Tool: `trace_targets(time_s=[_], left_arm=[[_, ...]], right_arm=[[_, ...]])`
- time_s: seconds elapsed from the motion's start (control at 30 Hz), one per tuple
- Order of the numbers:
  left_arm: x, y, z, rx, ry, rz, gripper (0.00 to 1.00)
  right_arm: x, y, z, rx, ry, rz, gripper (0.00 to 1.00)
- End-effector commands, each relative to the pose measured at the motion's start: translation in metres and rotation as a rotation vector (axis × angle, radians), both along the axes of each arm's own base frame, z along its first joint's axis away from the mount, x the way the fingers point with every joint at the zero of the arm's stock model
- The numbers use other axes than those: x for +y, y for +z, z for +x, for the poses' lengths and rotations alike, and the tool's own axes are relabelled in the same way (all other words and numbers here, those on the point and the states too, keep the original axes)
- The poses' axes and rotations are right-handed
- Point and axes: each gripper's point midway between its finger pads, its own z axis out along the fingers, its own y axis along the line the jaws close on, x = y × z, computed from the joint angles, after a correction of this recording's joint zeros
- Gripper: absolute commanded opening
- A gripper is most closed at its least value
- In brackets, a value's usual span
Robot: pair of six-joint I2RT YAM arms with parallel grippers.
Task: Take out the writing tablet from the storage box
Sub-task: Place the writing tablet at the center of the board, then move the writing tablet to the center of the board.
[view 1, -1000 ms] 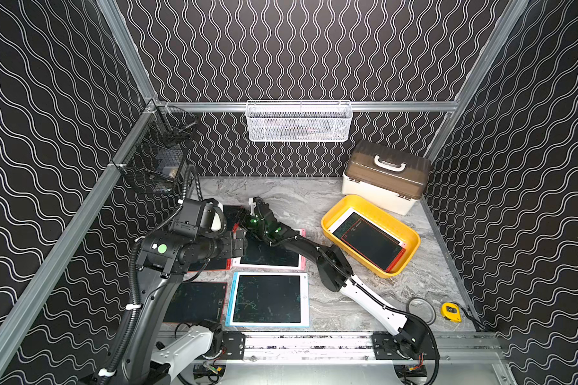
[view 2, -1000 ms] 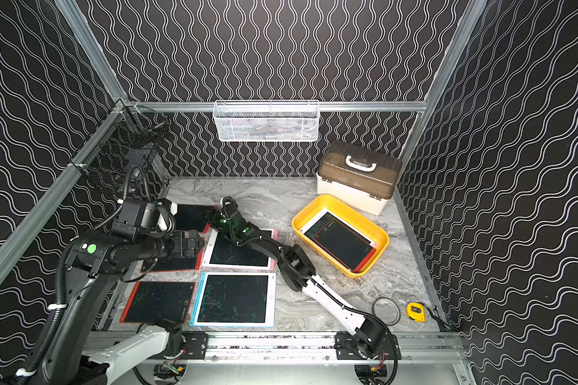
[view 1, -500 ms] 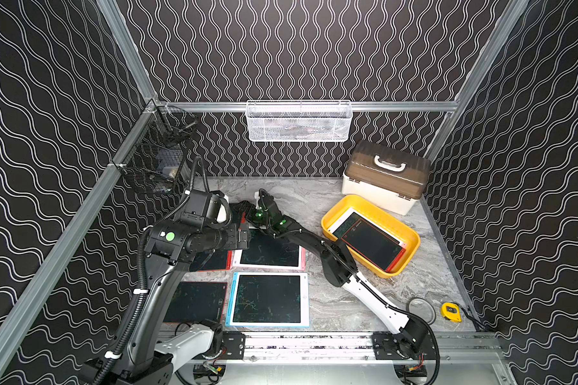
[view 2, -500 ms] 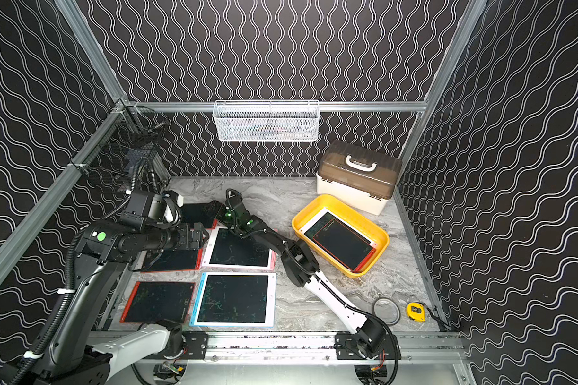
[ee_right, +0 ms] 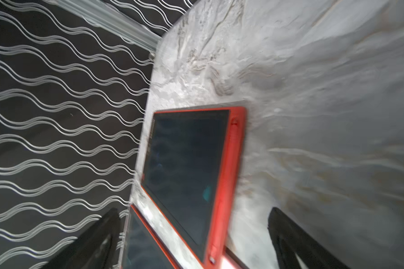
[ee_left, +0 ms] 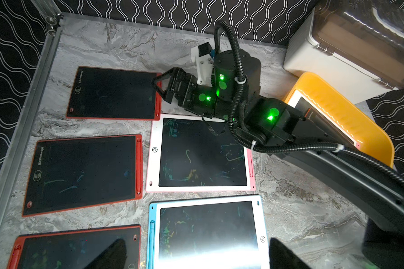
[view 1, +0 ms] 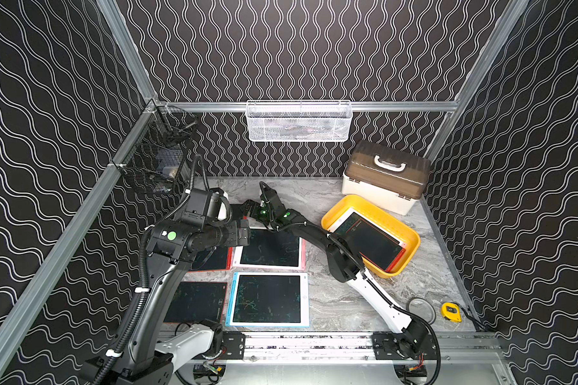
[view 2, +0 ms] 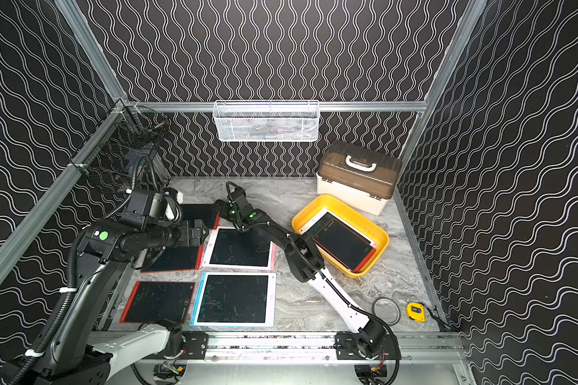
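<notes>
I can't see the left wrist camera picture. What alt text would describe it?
The right gripper hangs open and empty at the edge of a red tablet on a marble table. Four more tablets lie flat nearby; a yellow box beside the arm holds others.

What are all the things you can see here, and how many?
Red-framed tablets: three, red, flat on the table, left side.
Pink-edged tablet: one, white and pink, mid-table.
Blue-edged tablet: one, white and blue, front middle.
Storage box: one, yellow, right side.
Boxed tablets: at least two, red-framed atop white, in that box.
Case: one, cream with brown lid, behind the box.
White wire basket: one, back rail.
Black wire basket: one, left rail.
Tape measure: one, yellow, front right.
Ring: one, grey, beside the tape measure.
Left gripper: one, black, open, above the tablets.
Right gripper: one, black, open, by the farthest red tablet.
</notes>
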Motion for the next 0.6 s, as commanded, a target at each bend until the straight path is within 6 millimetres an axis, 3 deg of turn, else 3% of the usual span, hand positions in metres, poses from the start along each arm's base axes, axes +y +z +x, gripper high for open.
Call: trace_targets(time_s=[0.0,0.17,0.3,0.47,0.57], left_arm=[[-0.004,0.001,0.019,-0.046,0.006,-0.013,0.99],[-0.005,-0.016,0.045,-0.035,0.032,0.004,0.99],[-0.004,-0.041,0.072,-0.011,0.058,0.045,0.99],[0.001,-0.073,0.114,0.02,0.068,0.147,0.99],[0.002,-0.09,0.14,0.032,0.065,0.195,0.99]], right_arm=[[-0.044,0.074,0.023,-0.113,-0.063,-0.046,1.0],[-0.127,0.107,0.038,-0.149,-0.152,-0.207,1.0],[-0.185,0.136,0.034,-0.162,-0.184,-0.24,1.0],[-0.231,0.179,0.002,-0.237,-0.155,-0.323,1.0],[-0.253,0.194,-0.023,-0.266,-0.141,-0.35,1.0]])
